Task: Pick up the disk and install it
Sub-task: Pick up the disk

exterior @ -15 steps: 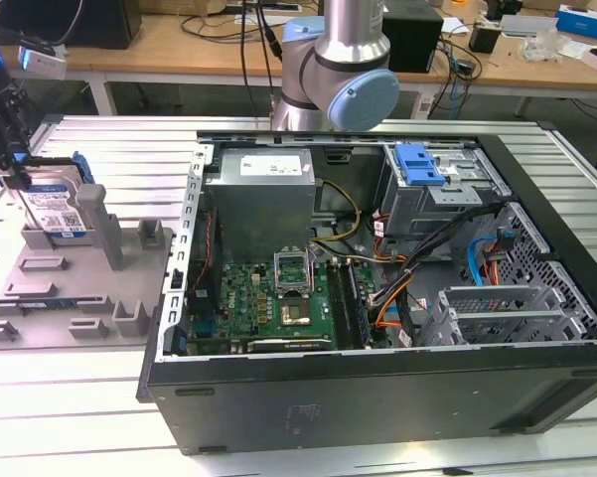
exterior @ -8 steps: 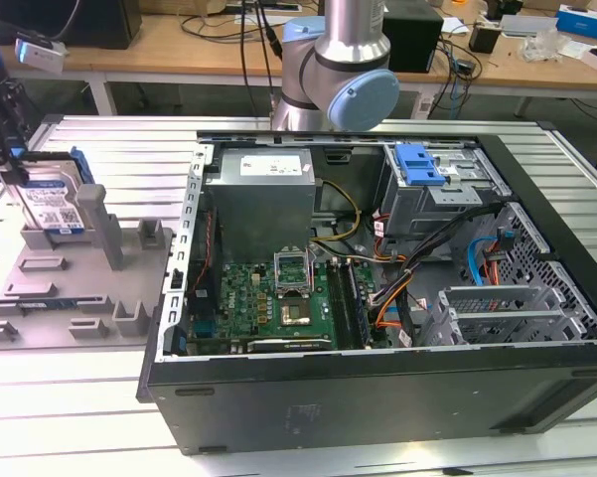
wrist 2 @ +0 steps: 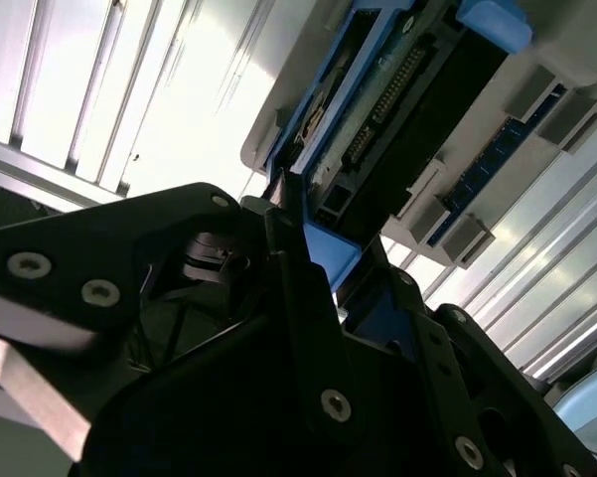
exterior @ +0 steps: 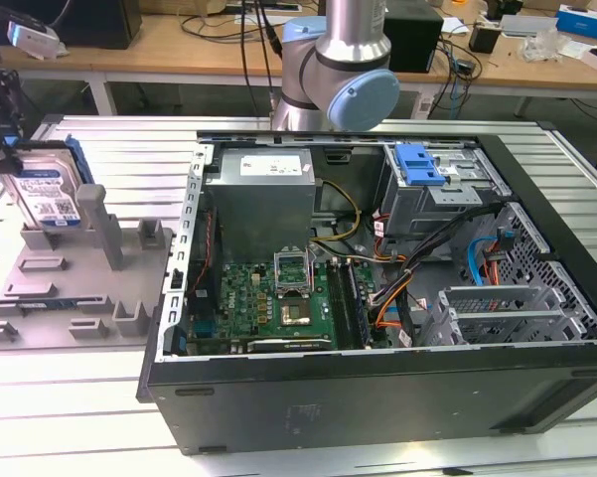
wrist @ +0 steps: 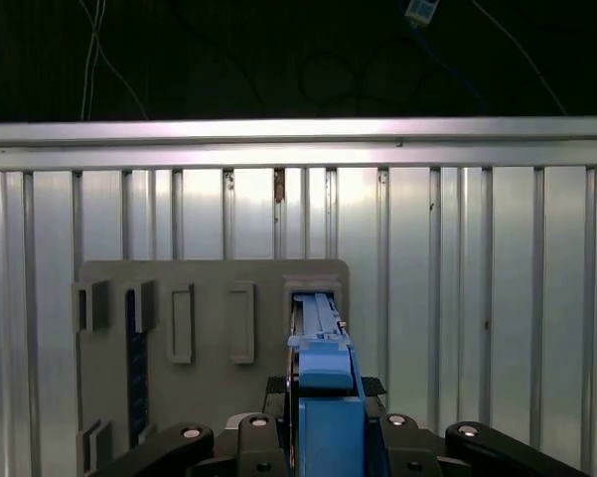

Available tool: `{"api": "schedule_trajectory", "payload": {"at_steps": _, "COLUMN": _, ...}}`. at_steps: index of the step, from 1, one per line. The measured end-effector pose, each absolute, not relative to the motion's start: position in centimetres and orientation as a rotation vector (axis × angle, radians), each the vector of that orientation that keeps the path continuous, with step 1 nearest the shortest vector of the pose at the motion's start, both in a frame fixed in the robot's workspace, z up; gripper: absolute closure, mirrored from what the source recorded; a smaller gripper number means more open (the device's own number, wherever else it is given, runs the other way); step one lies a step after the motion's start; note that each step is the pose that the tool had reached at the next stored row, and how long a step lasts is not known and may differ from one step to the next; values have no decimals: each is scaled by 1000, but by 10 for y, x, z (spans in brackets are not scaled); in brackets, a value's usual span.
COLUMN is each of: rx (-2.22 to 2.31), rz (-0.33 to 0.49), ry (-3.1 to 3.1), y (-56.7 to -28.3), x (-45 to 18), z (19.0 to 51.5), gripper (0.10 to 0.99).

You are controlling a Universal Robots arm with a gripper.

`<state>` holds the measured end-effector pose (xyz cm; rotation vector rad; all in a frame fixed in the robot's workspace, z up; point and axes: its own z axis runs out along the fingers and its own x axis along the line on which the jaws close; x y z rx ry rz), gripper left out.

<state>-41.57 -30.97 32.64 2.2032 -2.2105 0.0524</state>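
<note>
- The disk [exterior: 48, 194] stands on edge in a slot of the grey holder [exterior: 99, 288] at the exterior view's left, label face showing; well apart from the open computer case [exterior: 377, 383]
- gripper [exterior: 2, 139] comes down onto the disk's upper edge; arm [exterior: 328, 60] reaches in from the exterior view's left edge
- jaws: in the first wrist view the gripper [wrist: 325, 442] has its black fingers [wrist: 263, 437] pressed in on either side of the blue bracket, no gap to see; I judge them closed on the disk, narrow span, nothing else held
- second wrist view agrees: a finger [wrist 2: 298, 298] lies flat against the blue frame, with the disk [wrist 2: 397, 89] and its connector pins running away beyond it
- disk looks seated, not lifted (its lower edge sits behind the holder's posts in the exterior view); holder [wrist: 209, 298] rests on the ribbed metal table [exterior: 99, 407]
- handling, as judgement: rigid metal body, dense for its size, will not flex; bare metal faces likely slick, so the plastic bracket is the better purchase
- best hold: across the thin dimension at the bracket's top edge, near centre so it hangs plumb; keep off the connector end and the circuit side; shock-sensitive, so no knocks against slot walls
- blue latch [exterior: 422, 164] marks the case's drive cage
</note>
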Motion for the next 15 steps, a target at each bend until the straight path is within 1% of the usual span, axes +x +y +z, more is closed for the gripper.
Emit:
{"api": "schedule_trajectory", "payload": {"at_steps": 9, "rx": 2203, "rz": 52, "ry": -2210, "y": -310, "x": -416, "z": 347, "gripper": 722}}
{"api": "schedule_trajectory", "payload": {"at_steps": 12, "rx": 2203, "rz": 52, "ry": -2211, "y": -310, "x": -416, "z": 356, "gripper": 722}}
{"api": "schedule_trajectory", "payload": {"at_steps": 15, "rx": 2204, "rz": 50, "ry": -2212, "y": -310, "x": -415, "z": 374, "gripper": 722}}
